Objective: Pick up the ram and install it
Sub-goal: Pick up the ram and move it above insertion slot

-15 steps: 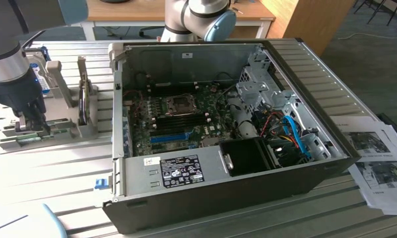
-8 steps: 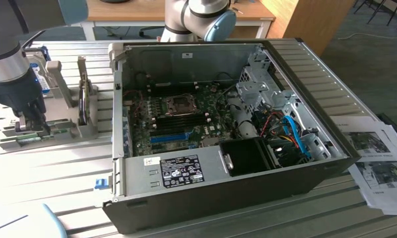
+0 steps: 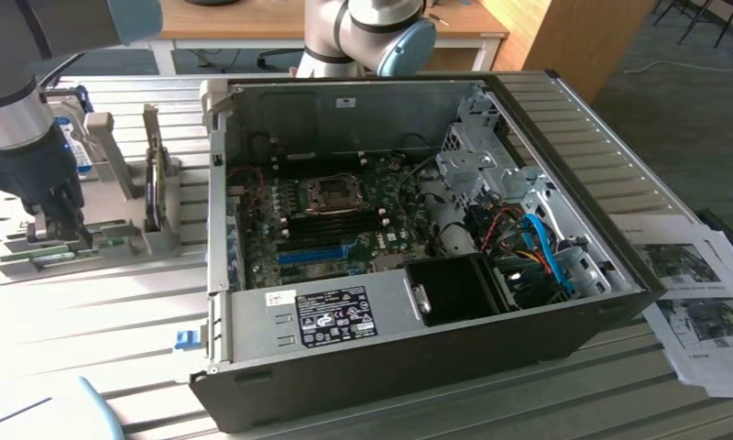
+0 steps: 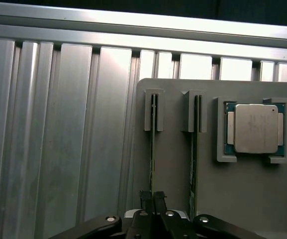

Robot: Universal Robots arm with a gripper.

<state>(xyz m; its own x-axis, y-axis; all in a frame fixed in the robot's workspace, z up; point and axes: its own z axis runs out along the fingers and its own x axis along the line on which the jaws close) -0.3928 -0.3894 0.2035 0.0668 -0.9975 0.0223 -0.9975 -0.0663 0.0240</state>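
The tool (image 4: 152, 198) is almost closed, its tips pinching the thin ram (image 4: 152, 149). The ram stands on edge in its gray holder (image 4: 242, 199) on the bench (image 4: 58, 149). It is not lifted yet, and the open computer (image 3: 403, 376) sits well apart.

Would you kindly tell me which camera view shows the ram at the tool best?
The wrist view. There the ram stands edge-on in its slot of the grey holder, running straight to the tool. In the exterior view the tool hides much of it; green strips show on the holder, but I cannot tell which is this stick.
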